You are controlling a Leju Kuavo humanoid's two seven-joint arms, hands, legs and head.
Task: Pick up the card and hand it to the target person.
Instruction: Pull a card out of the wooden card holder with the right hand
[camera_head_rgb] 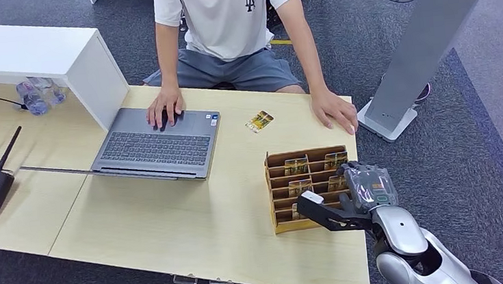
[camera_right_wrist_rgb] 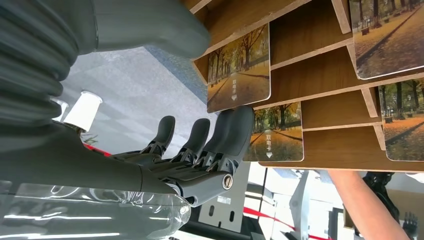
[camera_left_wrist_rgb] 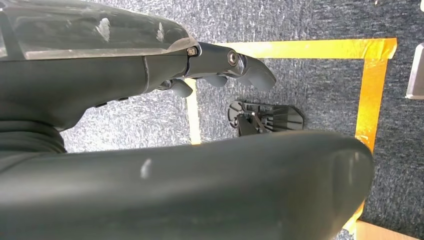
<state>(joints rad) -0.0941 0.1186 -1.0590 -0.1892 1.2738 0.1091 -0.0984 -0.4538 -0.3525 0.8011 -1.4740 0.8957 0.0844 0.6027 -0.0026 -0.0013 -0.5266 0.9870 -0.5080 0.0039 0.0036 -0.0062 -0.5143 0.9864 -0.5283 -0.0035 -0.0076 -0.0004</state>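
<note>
The robot's right hand [camera_head_rgb: 369, 186] is hovering at the right-hand side of the slotted brown wooden card rack [camera_head_rgb: 277, 195], fingers apart and holding nothing, with the fingertips [camera_right_wrist_rgb: 240, 125] reaching right up against the edge of an autumn-avenue printed card [camera_right_wrist_rgb: 240, 70] standing in its slot. Whether they are actually touching it, I cannot tell. So the pick is not yet made, and the handover to the seated person in the white T-shirt [camera_head_rgb: 224, 14] is all left to do. One loose card of the same print [camera_head_rgb: 259, 121] is lying flat on the pale wooden surface [camera_head_rgb: 173, 224], between the rack and the person, near their resting hand [camera_head_rgb: 335, 110].

The left hand [camera_left_wrist_rgb: 220, 70] is hanging down over grey carpet and yellow floor tape, fingers loosely curled around nothing.

The rack is sitting close to the surface's right edge, so the arm is working from off the side. The open grey laptop [camera_head_rgb: 156, 145] is lying well left, leaving bare room between rack and person for the pass.
</note>
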